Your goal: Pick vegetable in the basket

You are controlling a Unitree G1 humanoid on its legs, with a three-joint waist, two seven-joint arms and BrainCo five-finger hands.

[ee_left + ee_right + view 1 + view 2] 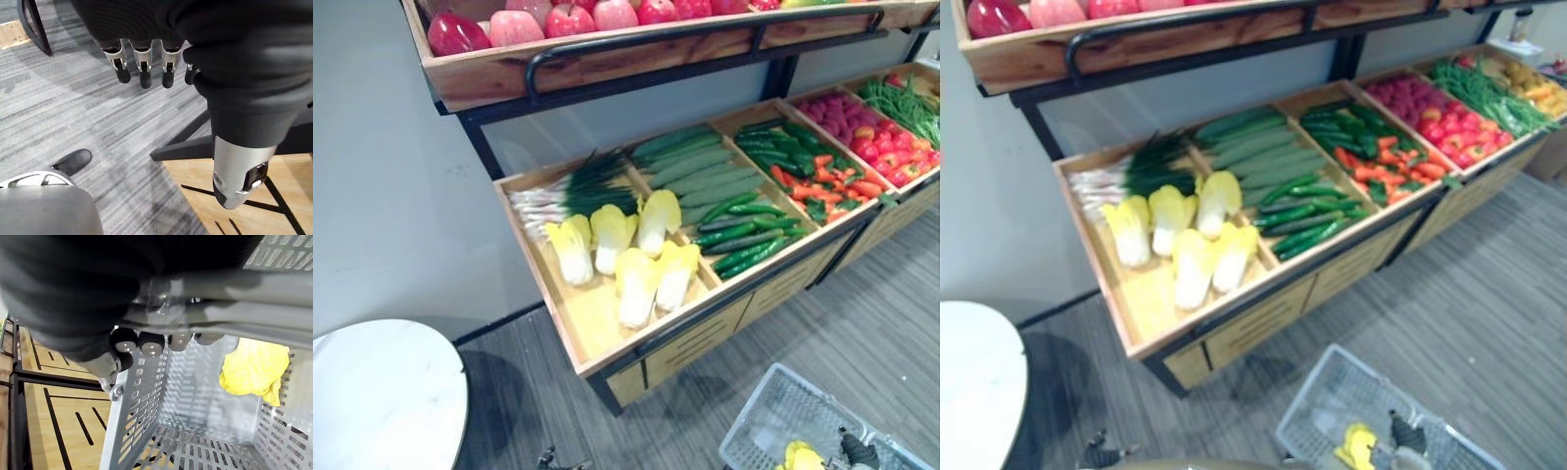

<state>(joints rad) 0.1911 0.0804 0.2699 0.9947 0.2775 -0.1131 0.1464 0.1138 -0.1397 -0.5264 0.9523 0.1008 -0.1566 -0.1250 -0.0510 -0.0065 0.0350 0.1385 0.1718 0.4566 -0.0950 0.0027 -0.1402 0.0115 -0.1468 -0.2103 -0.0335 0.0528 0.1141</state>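
The right hand [149,342] had its fingers curled round the grey handle [234,284] of the perforated basket [783,406], which was low in front of the wooden stand [587,318], and one yellow cabbage [254,367] lay inside it. The left hand [142,63] hung over the grey floor [73,107] with straight fingers and nothing in them, while five more cabbages [636,284] lay in the stand's left compartment, next to the cucumbers [744,230]

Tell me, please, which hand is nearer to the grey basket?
The right. The right hand is curled round the handle of the grey basket, touching it. The left hand hangs relaxed over the carpet, apart from the basket, holding nothing.
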